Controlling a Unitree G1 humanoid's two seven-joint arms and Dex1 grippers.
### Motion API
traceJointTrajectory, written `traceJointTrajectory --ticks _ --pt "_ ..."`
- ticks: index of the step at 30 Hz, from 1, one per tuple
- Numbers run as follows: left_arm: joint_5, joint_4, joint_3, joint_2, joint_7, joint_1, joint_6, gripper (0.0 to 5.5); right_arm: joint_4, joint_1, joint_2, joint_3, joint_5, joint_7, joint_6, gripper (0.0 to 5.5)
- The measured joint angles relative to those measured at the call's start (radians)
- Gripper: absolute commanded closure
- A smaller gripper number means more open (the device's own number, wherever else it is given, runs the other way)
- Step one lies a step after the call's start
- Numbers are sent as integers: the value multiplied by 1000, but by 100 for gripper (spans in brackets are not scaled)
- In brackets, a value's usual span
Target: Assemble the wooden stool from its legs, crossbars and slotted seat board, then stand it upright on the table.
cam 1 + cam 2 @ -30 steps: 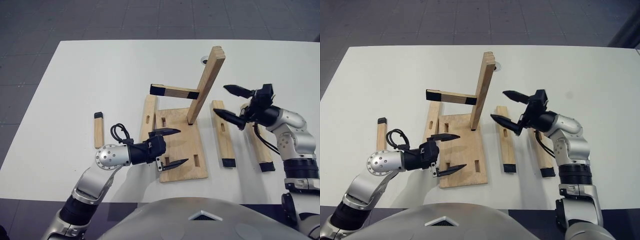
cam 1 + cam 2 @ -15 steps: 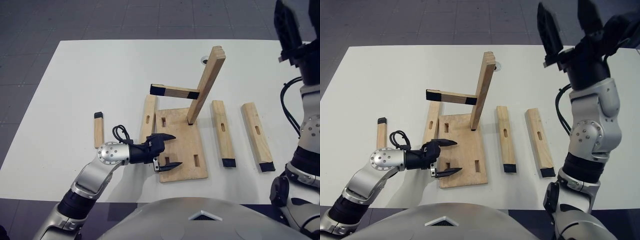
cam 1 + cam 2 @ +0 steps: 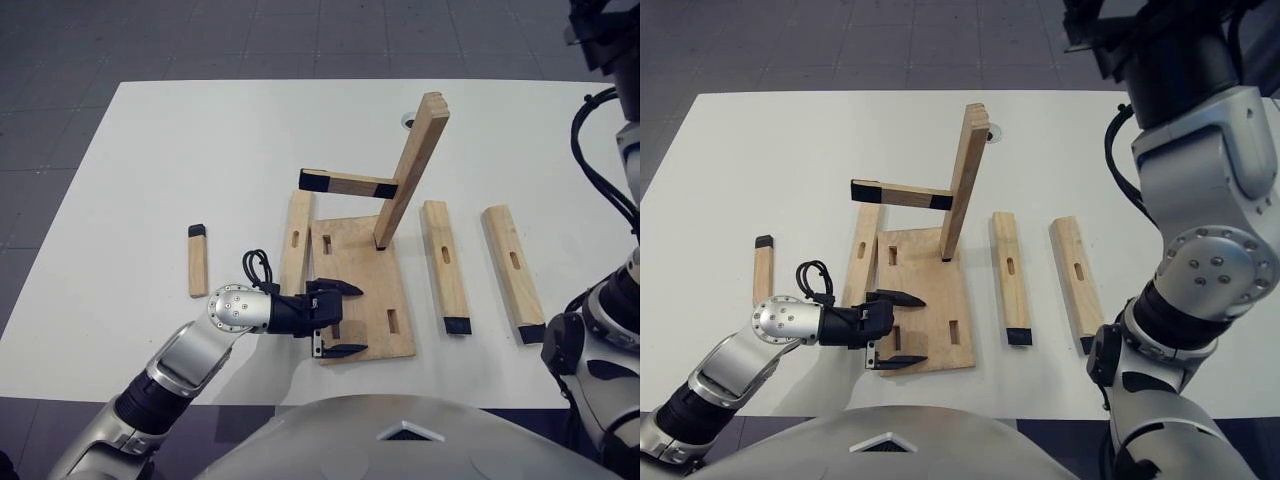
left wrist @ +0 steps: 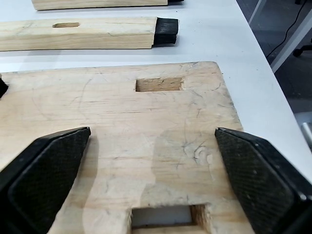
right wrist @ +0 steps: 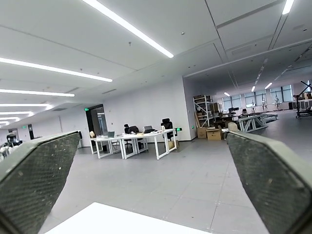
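Got the slotted seat board (image 3: 365,300) lying flat on the white counter (image 3: 150,150), toward the near edge. Have an upright leg (image 3: 410,170) standing in the board's far right slot, looking a bit tilted, with a black-tipped crossbar (image 3: 350,183) sticking out of it sideways to the left, up off the counter. Spotted a second leg (image 3: 296,240) lying flat along the board's left edge, touching or just beside it, can't tell which. Got two more slotted ones flat and parallel to the right of the board, black ends toward the near edge: a third leg (image 3: 445,267) just beside the board and a fourth leg (image 3: 514,272) farther right, apart from it. Also got a short crossbar (image 3: 197,260) with a black tip lying alone well off to the left.

Found the left jaws low over the board's near left corner, spread fairly wide and holding nothing, fingers (image 4: 44,170) either side of a slot at the board's edge. Found the right jaws lifted high above the counter's right side, aimed out at an office ceiling, spread wide and empty
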Motion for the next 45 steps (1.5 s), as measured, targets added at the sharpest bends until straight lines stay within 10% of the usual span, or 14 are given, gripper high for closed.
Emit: traceJointTrajectory --ticks 31,45 --pt "-36 40 -3 -5 19 17 -34 76 302 -271 115 288 -251 138 82 4" --pt "-43 39 -9 -4 39 26 -35 76 202 -16 160 369 -361 175 114 4"
